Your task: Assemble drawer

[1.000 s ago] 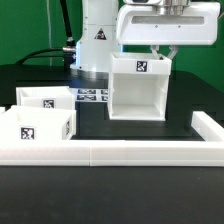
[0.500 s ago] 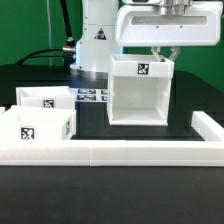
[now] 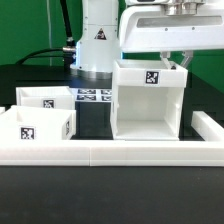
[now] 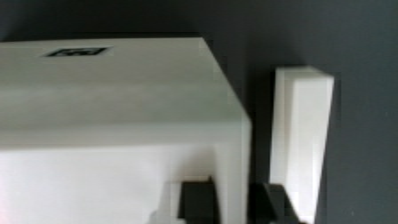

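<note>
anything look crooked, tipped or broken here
Nothing stands out. The box shell stands upright, with the gripper clamped on its upper edge, close to the border wall. The front tray and rear tray sit upright at the exterior view's left. No damage shows.

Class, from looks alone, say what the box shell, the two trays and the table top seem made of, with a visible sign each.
Box shell: probably plastic, matte white; smooth, uniform thick walls.
Trays: same look, likely plastic too.
Table: black, dull finish, no glare; material unclear.
</note>
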